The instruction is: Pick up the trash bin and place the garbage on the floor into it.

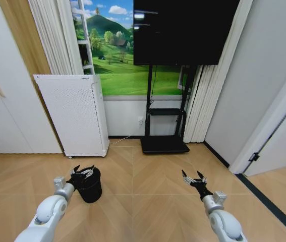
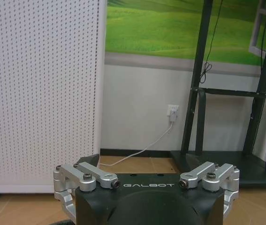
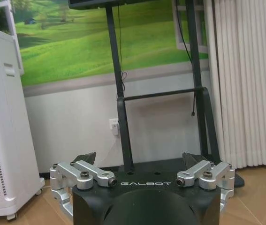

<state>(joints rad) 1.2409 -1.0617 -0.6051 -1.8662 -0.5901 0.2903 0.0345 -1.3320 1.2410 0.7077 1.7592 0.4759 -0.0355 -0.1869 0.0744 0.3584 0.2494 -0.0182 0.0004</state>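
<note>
The trash bin (image 1: 91,187), small, black and round, stands upright on the wood floor at the lower left of the head view. My left gripper (image 1: 82,172) hovers at the bin's near-left rim, open, with nothing between its fingers. In the left wrist view two dark fingertips show above the spread silver linkages. My right gripper (image 1: 194,177) is held out over bare floor to the right, well away from the bin, and it is open; both of its fingertips (image 3: 85,157) stand wide apart in the right wrist view. The garbage is out of view.
A tall white perforated appliance (image 1: 74,113) stands against the wall just behind the bin. A black TV stand (image 1: 164,144) with a cable and a wall socket is at centre back. White cupboard doors (image 1: 1,111) lie left, a door and dark floor strip (image 1: 271,204) right.
</note>
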